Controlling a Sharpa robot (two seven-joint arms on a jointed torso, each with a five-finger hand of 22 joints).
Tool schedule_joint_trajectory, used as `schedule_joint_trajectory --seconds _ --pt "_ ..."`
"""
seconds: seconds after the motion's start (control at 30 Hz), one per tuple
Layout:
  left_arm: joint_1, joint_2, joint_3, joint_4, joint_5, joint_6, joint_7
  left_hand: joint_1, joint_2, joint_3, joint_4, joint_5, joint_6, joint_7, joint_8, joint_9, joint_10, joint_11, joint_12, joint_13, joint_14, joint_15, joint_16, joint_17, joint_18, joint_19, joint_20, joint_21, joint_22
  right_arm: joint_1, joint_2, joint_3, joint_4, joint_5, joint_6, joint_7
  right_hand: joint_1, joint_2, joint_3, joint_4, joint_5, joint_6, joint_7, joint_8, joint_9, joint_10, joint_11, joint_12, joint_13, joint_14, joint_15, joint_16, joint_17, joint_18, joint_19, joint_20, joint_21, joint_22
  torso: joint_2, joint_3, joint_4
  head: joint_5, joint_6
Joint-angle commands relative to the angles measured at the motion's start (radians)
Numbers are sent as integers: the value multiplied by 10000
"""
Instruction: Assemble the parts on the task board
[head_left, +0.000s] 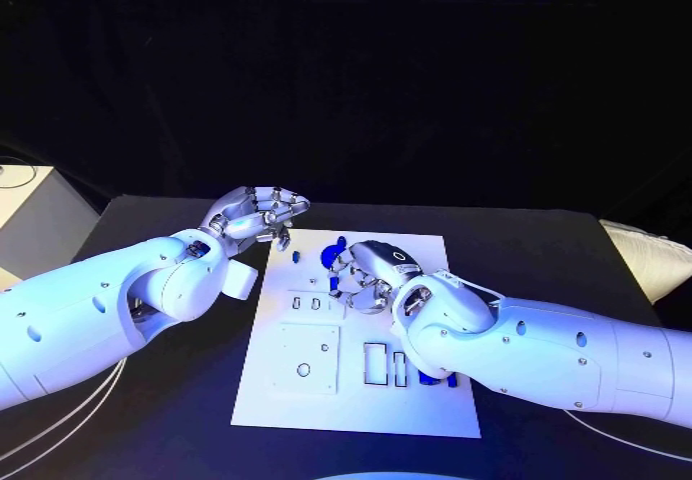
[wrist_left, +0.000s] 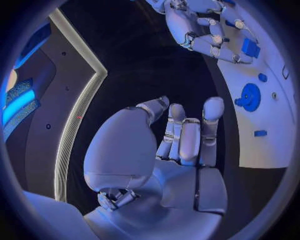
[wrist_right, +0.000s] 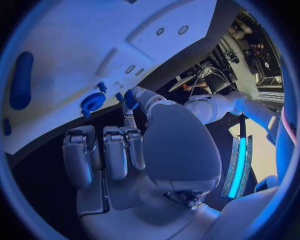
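**Desk:** Fingers (head_left: 351, 283) first. What are they doing over the board?

**Caption writer:** On the right hand (head_left: 372, 275), they pinch a small blue part (wrist_right: 130, 98) between thumb and one fingertip; the right wrist view shows the piece at the tips, just beside a round blue part (wrist_right: 92, 103) standing in the task board (head_left: 433, 400). The left hand (head_left: 257, 216) hovers at the board's far left corner, above the black counter (head_left: 548, 250), fingers curled inward around nothing.

**Desk:** Where does the board sit?

**Caption writer:** Flat in the middle of the counter, between the two arms. Its near half carries rectangular slots and a square plate; a further blue part (head_left: 430, 379) shows beside the right forearm.

**Desk:** How will that pinched piece handle?

**Caption writer:** By its look, light and rigid, probably smooth plastic, so it could twist or slip out of a tip grip. My judgement: hold it by opposite flat sides and keep the end that enters the board free. Pressing it in at a tilt looks the likeliest way to jam it.

**Desk:** Do the cameras differ?

**Caption writer:** Yes. From the head view, the right hand's back is in sight, and the pinched blue part shows at the fingertips. The right wrist view looks under the palm and shows the part against the board. The left wrist view shows its own bare palm, with the right hand across the board holding a blue piece (wrist_left: 250, 47), and several seated blue parts, among them a round one (wrist_left: 250, 96).
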Motion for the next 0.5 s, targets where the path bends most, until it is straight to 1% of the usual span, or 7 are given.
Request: schedule_joint_trajectory --seconds 0.03,0.13,0.2,0.23,0.3,0.4,0.5 --pt "2 40 5 -9 -80 276 -432 -121 5 9 106 5 -81 -19 246 108 681 -32 1132 1298 489 -28 512 901 -213 614 -22 629 1044 -123 155 -14 -81 -813 111 -835 -141 1 65 -12 -104 -33 -15 181 364 1024 -58 7 2614 1061 -49 41 2633 -65 1046 -65 46 2629 17 -5 44 0 -11" --pt "2 53 4 -19 -218 434 -579 -156 31 23 181 7 -93 -59 349 144 1154 -70 1599 1938 820 -65 780 1488 -365 1137 -62 1115 1936 -226 293 -26 -138 -941 90 -1016 -161 5 74 -5 -129 -37 -14 190 368 1032 -57 16 2621 1061 -49 41 2633 -65 1046 -65 46 2629 22 4 53 24 -59" --pt "1 52 3 -23 -314 554 -697 -193 24 25 235 7 -163 -57 346 135 1278 -79 1701 2043 1027 -84 931 1859 -470 1490 -89 1423 2522 -290 386 -31 -185 -1030 81 -1098 -161 5 74 -5 -129 -37 -14 190 368 1032 -57 16 2621 1061 -49 41 2633 -65 1046 -65 46 2629 31 3 56 22 -64" --pt "1 55 3 -24 -365 598 -741 -207 30 39 264 10 -202 -51 330 126 1141 -79 1602 1817 1130 -88 1003 2053 -530 1686 -98 1585 2852 -309 418 -33 -208 -1056 80 -1121 -169 5 76 -3 -134 -40 -13 191 368 1035 -56 20 2624 1061 -49 41 2633 -65 1046 -65 46 2629 32 -3 60 13 -68" --pt "2 62 3 -22 -537 691 -828 -228 32 63 304 14 -232 -48 311 110 1089 -81 1538 1700 1237 -96 1074 2252 -591 1899 -111 1761 3194 -342 486 -42 -280 -1104 87 -1165 -169 5 76 -3 -134 -40 -13 191 368 1035 -56 20 2624 1061 -49 41 2633 -65 1046 -65 46 2629 28 -8 66 12 -77" --pt "2 74 3 -12 -750 807 -949 -264 11 78 353 12 -289 -31 258 81 875 -72 1355 1353 1260 -95 1080 2275 -596 1946 -118 1801 3230 -379 593 -65 -429 -1182 97 -1201 -178 -12 77 -8 -141 -51 -13 194 369 1037 -56 22 2625 1061 -49 41 2633 -65 1046 -65 46 2629 17 -13 64 25 -120" --pt "2 80 2 -13 -833 833 -1011 -270 5 80 360 11 -296 -28 249 76 861 -70 1337 1329 1265 -94 1082 2282 -594 1943 -118 1799 3217 -423 666 -76 -510 -1240 98 -1207 -176 -22 80 -16 -146 -60 -14 194 369 1034 -57 19 2623 1061 -49 41 2633 -65 1046 -65 46 2629 27 2 36 39 -137"
